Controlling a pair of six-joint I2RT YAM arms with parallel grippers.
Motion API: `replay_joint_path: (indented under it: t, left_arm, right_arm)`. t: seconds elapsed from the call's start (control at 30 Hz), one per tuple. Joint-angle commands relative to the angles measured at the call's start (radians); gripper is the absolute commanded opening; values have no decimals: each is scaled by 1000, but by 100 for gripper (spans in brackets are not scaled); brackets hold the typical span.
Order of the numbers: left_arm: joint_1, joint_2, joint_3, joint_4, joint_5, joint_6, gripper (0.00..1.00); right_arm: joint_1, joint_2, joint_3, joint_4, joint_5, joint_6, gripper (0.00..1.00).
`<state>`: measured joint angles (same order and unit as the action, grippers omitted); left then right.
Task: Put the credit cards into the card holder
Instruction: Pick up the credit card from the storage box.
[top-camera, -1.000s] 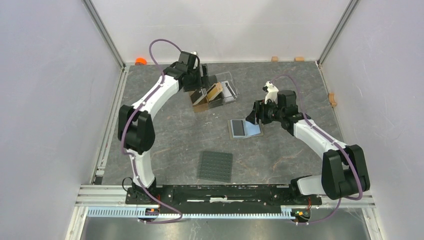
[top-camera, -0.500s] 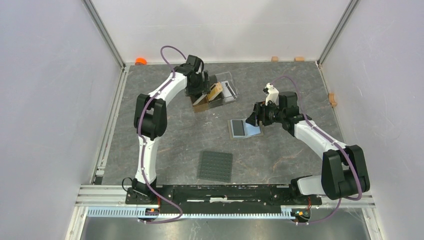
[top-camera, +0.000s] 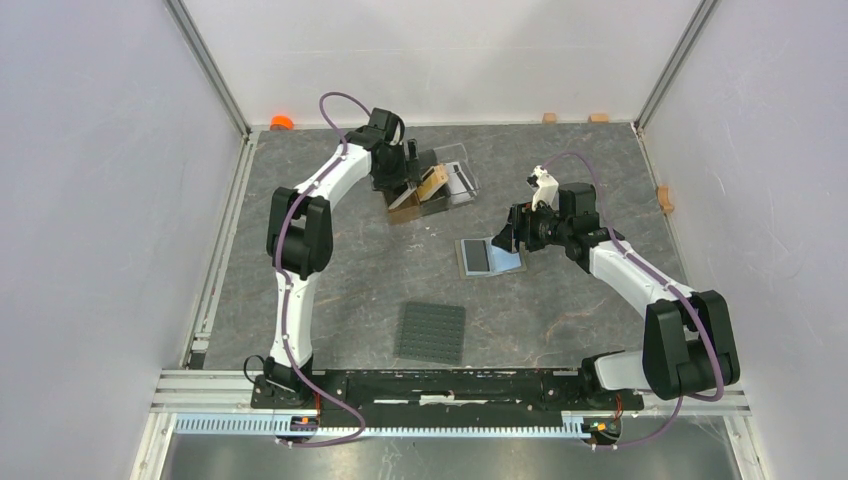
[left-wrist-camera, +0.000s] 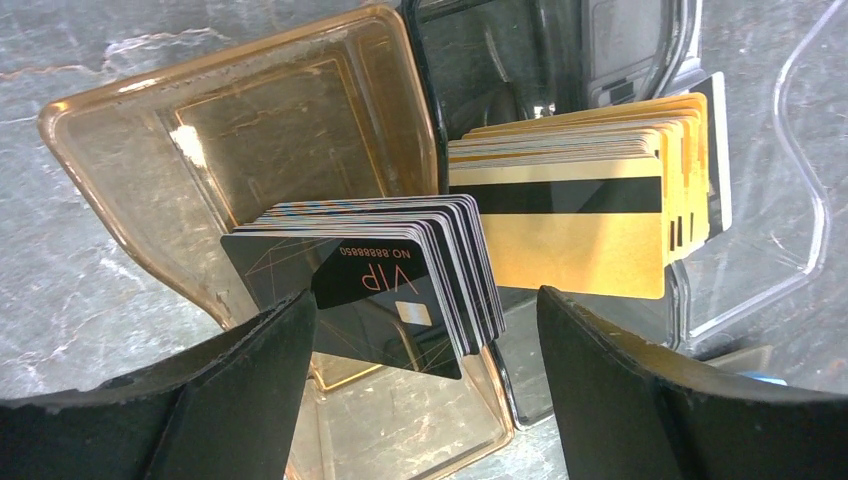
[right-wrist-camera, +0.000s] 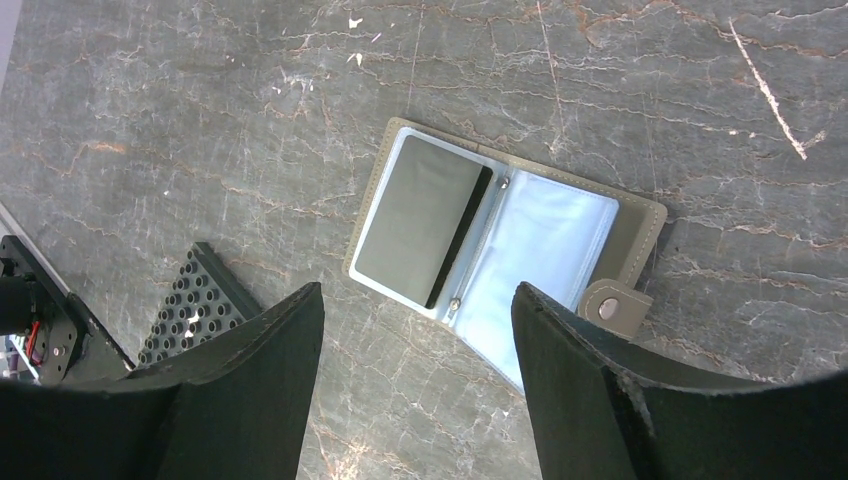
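Hovering with my left gripper (left-wrist-camera: 420, 330) over the clear stand (top-camera: 437, 186) at the far side of the table (top-camera: 340, 280), I have both fingers spread wide and nothing pinched between them. The black cards (left-wrist-camera: 380, 270) stand on edge in the amber compartment, directly below the gap between my fingers. The gold cards (left-wrist-camera: 570, 230) stand in the next compartment, towards my right finger. The front black card faces up at me. Its long axis runs nearly from one finger to the other, tilted a little, so as I stand now I would close on its short ends, not its faces. My guess is the wrist needs a turn before I can lift a single card off the stack.

My right gripper (right-wrist-camera: 415, 300) hangs spread open too, holding nothing, above the card holder (right-wrist-camera: 560, 215). The card holder lies flat and unfolded on the table, near the middle, well apart from the stand and just beyond the studded mat (top-camera: 431, 332). One dark card (right-wrist-camera: 420, 218) already sits in its left pocket; the other pocket looks bare, with the snap tab (right-wrist-camera: 610, 305) sticking out beside it.

My left arm is the one nearer the cards, my right the one nearer the holder.
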<state>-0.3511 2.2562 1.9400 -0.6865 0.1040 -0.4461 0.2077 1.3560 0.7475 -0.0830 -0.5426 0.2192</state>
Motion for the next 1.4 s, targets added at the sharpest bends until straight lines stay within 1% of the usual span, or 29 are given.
replay_joint_path:
  t: [0.0,0.13,0.27,0.57,0.97,1.13,1.27,1.37]
  left_arm:
    - [-25,-35,-1,86,102,3,86]
    - [-28,-45,-4,87,95,7,85]
    - [-29,-61,-16,93,86,16,82]
    - [-31,-75,-27,93,91,21,61]
    - [-31,-118,-49,93,75,29,41]
    - [-30,-170,-65,35,-15,38,34]
    - [-30,-220,-104,6,-72,50,26]
    - [-29,-255,-143,-2,-101,62,15]
  right_arm:
    - [-4,-16,3,31,-18,-9,74]
    - [-4,-16,3,29,-20,-10,74]
    - [-4,-17,4,29,-22,-9,74]
    - [-4,-19,3,27,-26,-7,74]
    - [-5,-27,6,20,-30,-2,74]
    - [-4,-34,10,18,-34,1,74]
    - [-4,-39,9,17,-36,6,74]
    - [-4,-41,7,17,-37,10,74]
